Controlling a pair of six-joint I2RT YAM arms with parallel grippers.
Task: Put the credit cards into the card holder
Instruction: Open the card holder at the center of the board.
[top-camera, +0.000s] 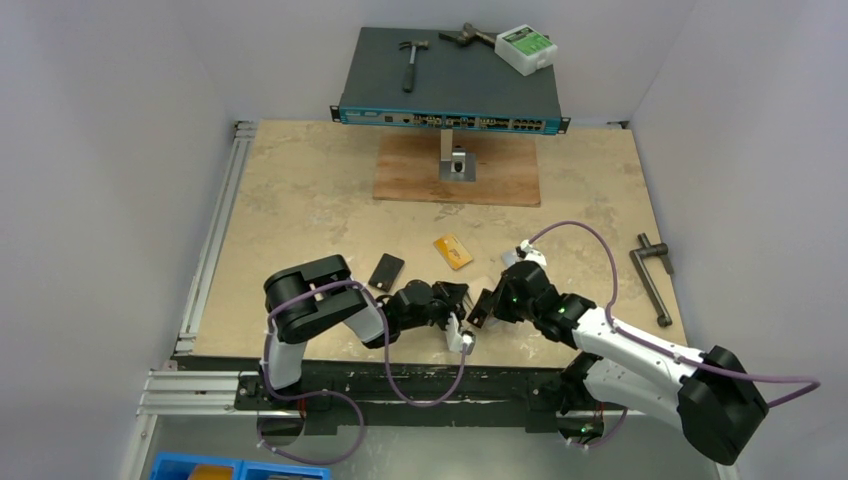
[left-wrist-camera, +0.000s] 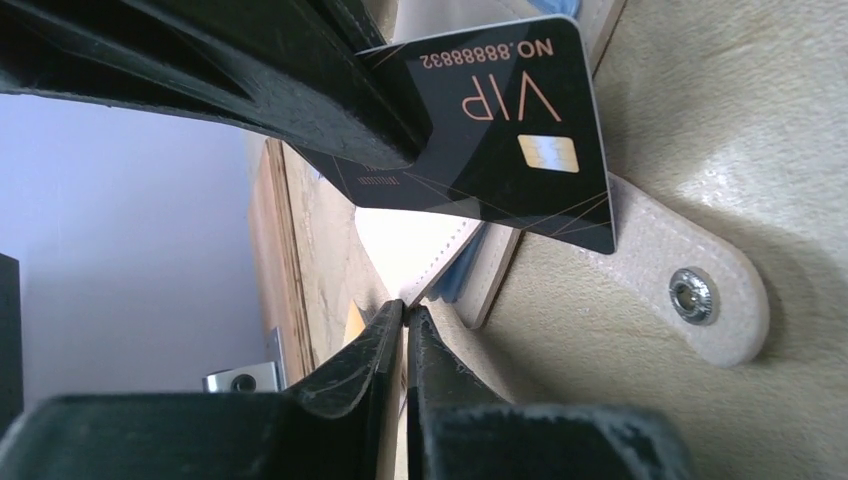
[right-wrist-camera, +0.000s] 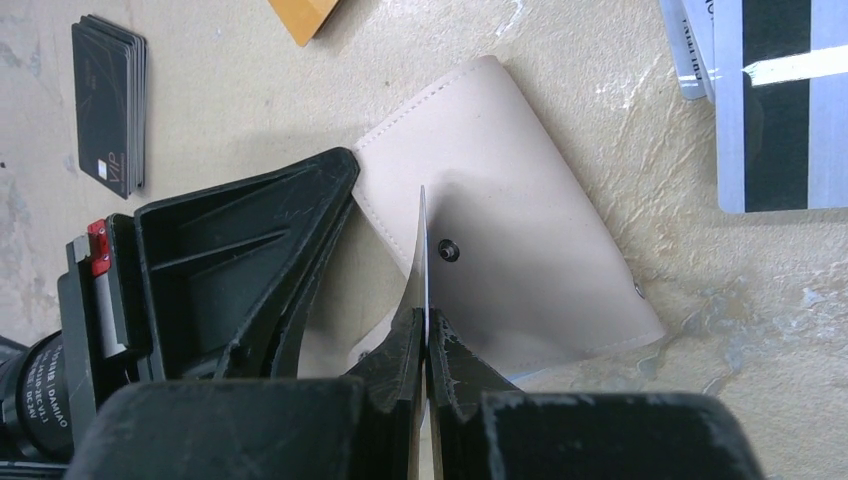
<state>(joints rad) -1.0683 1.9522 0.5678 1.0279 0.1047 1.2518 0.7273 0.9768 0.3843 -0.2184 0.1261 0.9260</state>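
The beige card holder (right-wrist-camera: 520, 230) lies unsnapped on the table, its cover folded over and its snap tab (left-wrist-camera: 690, 295) lying flat. My left gripper (left-wrist-camera: 408, 310) is shut on the edge of one of its flaps. My right gripper (right-wrist-camera: 426, 318) is shut on a black credit card (left-wrist-camera: 500, 130) marked VIP, held on edge just above the holder. More black cards (right-wrist-camera: 110, 100) are stacked to the left, an orange card (top-camera: 453, 251) lies behind, and silver-grey cards (right-wrist-camera: 770, 100) lie to the right.
A network switch (top-camera: 448, 105) stands on a wooden board (top-camera: 457, 170) at the back, with a hammer (top-camera: 410, 62) on top of it. A metal crank handle (top-camera: 655, 280) lies at the right edge. Blue bins (top-camera: 240, 468) sit below the table front.
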